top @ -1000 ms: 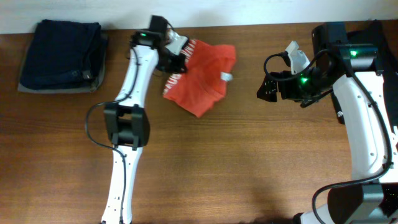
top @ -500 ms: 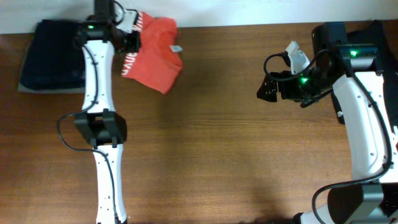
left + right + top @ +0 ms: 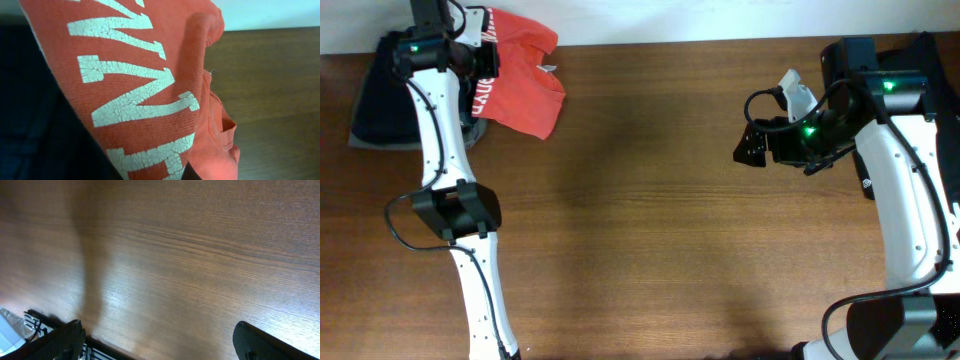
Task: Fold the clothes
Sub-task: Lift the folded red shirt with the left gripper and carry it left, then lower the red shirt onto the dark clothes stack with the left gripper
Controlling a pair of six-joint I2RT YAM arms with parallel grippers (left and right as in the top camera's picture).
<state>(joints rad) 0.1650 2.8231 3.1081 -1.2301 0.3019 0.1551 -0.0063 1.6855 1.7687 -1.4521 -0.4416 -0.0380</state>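
The clothes, a folded red-orange T-shirt [image 3: 525,88] with white block lettering, hang at the table's back left corner. My left gripper [image 3: 480,42] is shut on the shirt's left edge. In the left wrist view the shirt [image 3: 140,90] fills most of the frame and hides the fingertips. The shirt's left part overlaps the edge of the dark navy pile; its right part hangs over bare wood. My right gripper [image 3: 752,143] stands open and holds nothing far off at the right, over bare wood, with both fingers [image 3: 70,336] spread wide.
A pile of dark navy folded garments [image 3: 375,95] lies at the back left, showing as a dark mass [image 3: 30,105] in the left wrist view. The brown wooden table [image 3: 660,230] stretches between the two arms. A pale wall runs along the back edge.
My left arm has swung leftward along the back edge, carrying the shirt from the table's back middle to the navy pile's edge. The right arm has not moved.
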